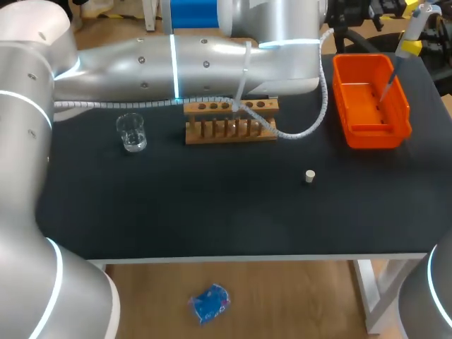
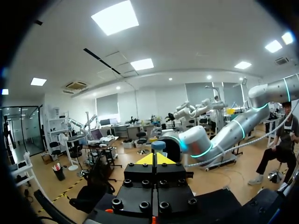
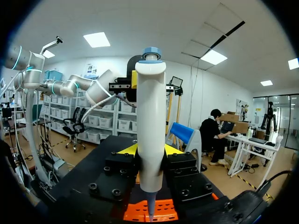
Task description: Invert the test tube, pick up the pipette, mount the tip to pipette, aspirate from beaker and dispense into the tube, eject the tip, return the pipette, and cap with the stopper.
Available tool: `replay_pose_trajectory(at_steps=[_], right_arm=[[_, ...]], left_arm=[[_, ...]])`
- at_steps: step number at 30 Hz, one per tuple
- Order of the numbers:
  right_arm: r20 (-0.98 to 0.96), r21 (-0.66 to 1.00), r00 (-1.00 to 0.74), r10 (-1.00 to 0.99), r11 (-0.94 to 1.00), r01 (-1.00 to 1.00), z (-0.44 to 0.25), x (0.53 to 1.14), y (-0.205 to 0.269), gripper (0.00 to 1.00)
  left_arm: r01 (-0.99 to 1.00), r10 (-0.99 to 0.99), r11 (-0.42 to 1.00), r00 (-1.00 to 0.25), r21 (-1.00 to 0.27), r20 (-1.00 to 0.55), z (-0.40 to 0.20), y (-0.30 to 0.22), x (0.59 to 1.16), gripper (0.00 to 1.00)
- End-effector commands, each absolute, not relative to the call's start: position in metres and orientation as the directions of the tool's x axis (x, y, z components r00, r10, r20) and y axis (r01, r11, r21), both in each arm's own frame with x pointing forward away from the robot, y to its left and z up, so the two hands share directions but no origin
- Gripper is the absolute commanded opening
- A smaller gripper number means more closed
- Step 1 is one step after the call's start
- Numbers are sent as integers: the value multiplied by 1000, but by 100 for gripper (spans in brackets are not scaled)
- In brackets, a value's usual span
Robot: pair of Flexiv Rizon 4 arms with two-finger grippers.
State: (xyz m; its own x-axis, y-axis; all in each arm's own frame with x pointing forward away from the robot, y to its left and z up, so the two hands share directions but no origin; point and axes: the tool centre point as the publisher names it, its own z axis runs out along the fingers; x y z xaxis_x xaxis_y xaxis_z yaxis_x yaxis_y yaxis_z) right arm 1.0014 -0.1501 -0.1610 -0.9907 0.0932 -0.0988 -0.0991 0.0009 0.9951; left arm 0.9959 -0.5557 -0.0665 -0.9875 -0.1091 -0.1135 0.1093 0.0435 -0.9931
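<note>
My right gripper (image 1: 410, 46) is at the far right, above the orange bin (image 1: 353, 134), shut on the white pipette (image 1: 417, 25). The pipette's thin lower end points down into the bin. In the right wrist view the pipette (image 3: 151, 130) stands upright between the yellow fingertips (image 3: 127, 149), with the orange bin (image 3: 135, 212) under it. The wooden test tube rack (image 1: 212, 131) stands at the back middle; I cannot pick out the tube in it. A glass beaker (image 1: 131, 132) stands to its left. The small white stopper (image 1: 309, 176) lies right of centre. My left gripper (image 2: 154, 159) is shut on nothing, pointing out at the room.
My left arm (image 1: 198, 60) stretches across the back of the table behind the rack. Its white cable (image 1: 311, 123) hangs down over the rack's right end.
</note>
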Motion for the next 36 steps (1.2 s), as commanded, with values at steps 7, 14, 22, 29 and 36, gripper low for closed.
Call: replay_pose_trajectory(at_steps=[7, 14, 22, 29, 36], right_arm=[[-100, 995, -991, 87, 1, -100, -160, 1003, -151, 0], [-100, 995, -991, 87, 1, -100, -160, 1003, -151, 0], [-100, 995, -991, 87, 1, -100, -160, 1003, -151, 0], [-100, 995, -991, 87, 1, -100, -160, 1003, -151, 0], [-100, 995, -991, 87, 1, -100, -160, 1003, -151, 0]], left_arm=[[114, -106, 49, -987, -992, -118, -65, -559, 998, 0], [99, -96, 38, -990, -994, -102, -70, -562, 998, 0], [88, -99, 38, -991, -995, -92, -74, -561, 997, 0], [70, -103, 45, -992, -997, -74, -79, -560, 996, 0], [66, -102, 68, -992, -995, -73, -82, -560, 997, 0]])
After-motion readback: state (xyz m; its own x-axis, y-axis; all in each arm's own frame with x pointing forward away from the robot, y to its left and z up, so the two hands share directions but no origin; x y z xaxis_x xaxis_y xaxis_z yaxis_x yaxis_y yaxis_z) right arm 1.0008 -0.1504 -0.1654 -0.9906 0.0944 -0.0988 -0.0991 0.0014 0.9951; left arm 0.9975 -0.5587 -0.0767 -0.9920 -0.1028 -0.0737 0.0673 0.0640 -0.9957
